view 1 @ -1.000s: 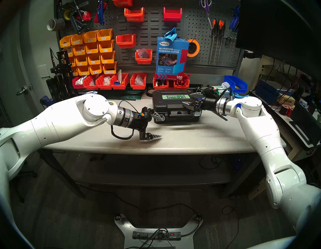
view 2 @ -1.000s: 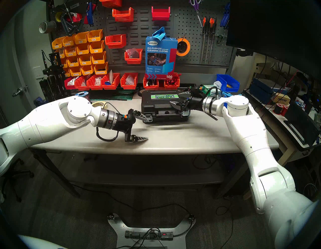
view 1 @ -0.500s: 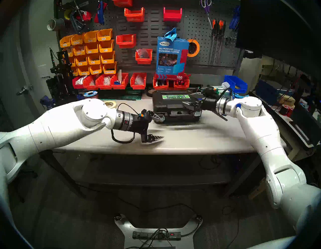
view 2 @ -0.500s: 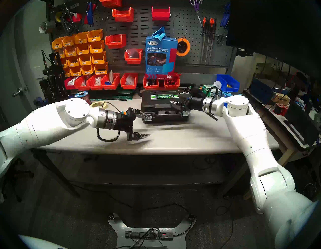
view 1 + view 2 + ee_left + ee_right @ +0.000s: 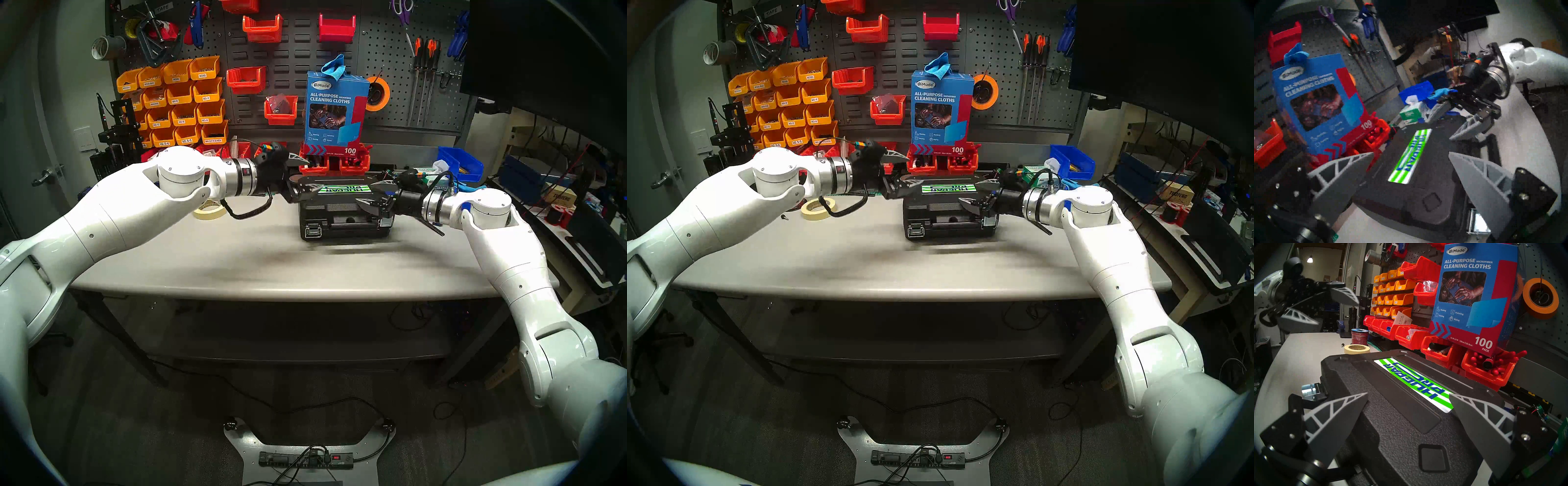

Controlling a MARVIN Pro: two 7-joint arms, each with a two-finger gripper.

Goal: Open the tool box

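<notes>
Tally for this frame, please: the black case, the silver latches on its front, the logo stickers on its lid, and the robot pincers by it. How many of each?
Tool box: 1
Silver latches: 2
Logo sticker: 1
Pincers: 2, left pincer and right pincer, both open
Total: 6

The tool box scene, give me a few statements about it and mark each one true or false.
1. The tool box lies shut on the table. True.
2. The left claw grips the silver latch. False: it is open, up by the lid's left end, holding nothing.
3. The right claw is open over the lid's right end. True.
4. The blue cleaning cloths box lies flat on the lid. False: it stands upright behind the tool box, on red bins.
5. A roll of masking tape lies on the table, left of the tool box. True.
</notes>
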